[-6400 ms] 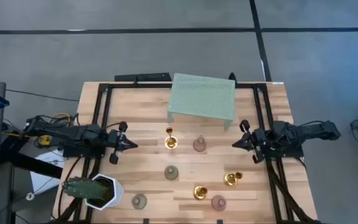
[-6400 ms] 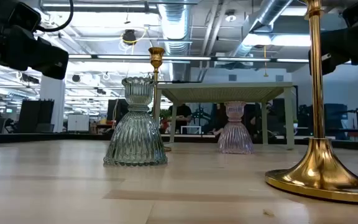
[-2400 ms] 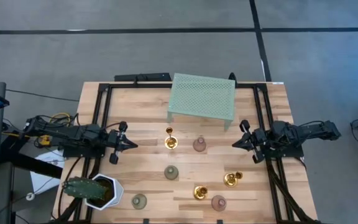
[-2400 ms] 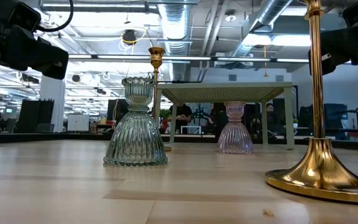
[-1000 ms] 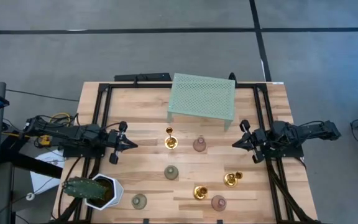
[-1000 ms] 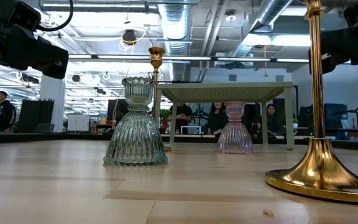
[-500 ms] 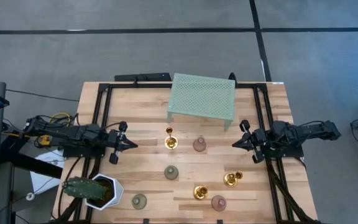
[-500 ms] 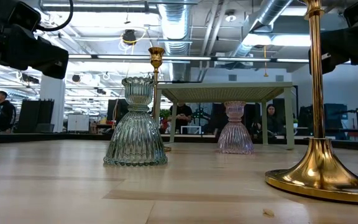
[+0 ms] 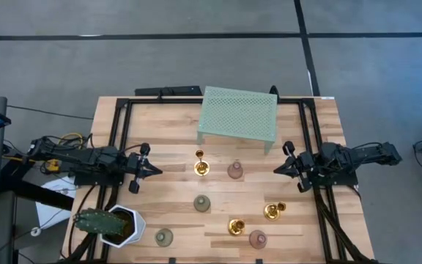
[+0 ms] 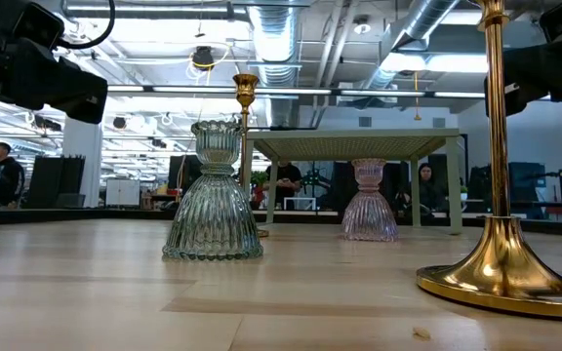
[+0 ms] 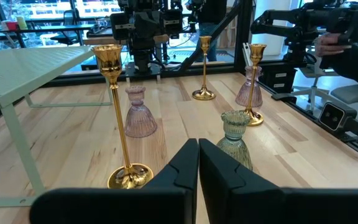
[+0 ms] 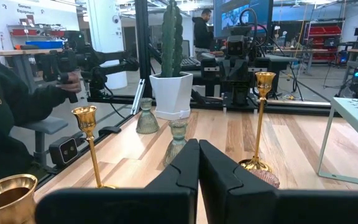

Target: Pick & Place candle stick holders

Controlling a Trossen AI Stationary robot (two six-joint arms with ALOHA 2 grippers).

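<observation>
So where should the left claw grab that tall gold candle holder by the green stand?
Grip the tall gold holder on its thin stem, coming level from the left claw's side. It stands upright on a wide foot, and the stem is the only narrow part; the pink holder sits on its far side, apart.

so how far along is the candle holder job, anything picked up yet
Nothing looks done: all seven candle stick holders stand loose on the table, from the tall gold one to the pale green one by the cactus pot. Nothing is in hand either: the left gripper and right gripper are shut and empty at the table's sides. Every pick and place is left.
</observation>
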